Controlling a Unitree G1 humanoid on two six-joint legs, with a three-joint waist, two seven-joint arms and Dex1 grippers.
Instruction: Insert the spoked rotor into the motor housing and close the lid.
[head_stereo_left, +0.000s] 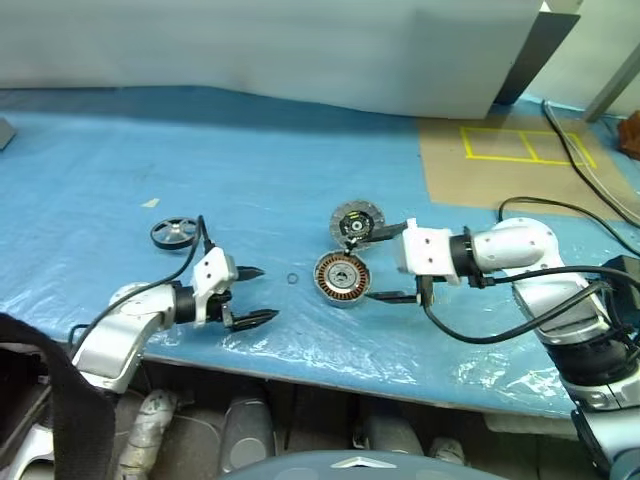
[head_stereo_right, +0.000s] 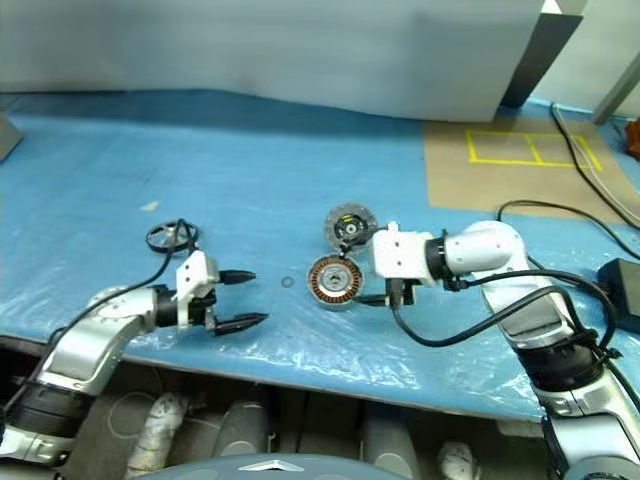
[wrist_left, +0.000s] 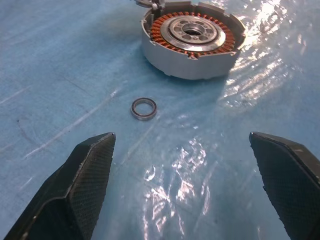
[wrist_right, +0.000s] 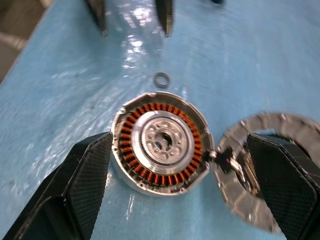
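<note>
Left eye view: the right gripper (head_stereo_left: 392, 262) hangs just beside the motor housing (head_stereo_left: 342, 277), black fingers spread wide and holding nothing, one finger near the lid (head_stereo_left: 351, 221), the other by the housing's near edge. Its white wrist points toward the robot's left and slightly down, the forearm bent back to the right with a black cable looping under it. The left gripper (head_stereo_left: 257, 295) is also spread wide and empty, pointing right toward the housing but well apart from it, low over the surface. A small metal ring (wrist_left: 144, 108) lies between this gripper and the housing. The housing sits open, copper windings showing, its lid flipped back flat and joined at the edge. The spoked rotor (head_stereo_left: 173, 233) lies on the table well left of the housing, behind the left wrist. All rest on a blue plastic sheet (head_stereo_left: 250, 170); on it at the back right, a brown patch with yellow tape (head_stereo_left: 525, 145), and beyond the sheet a pale wall.
</note>
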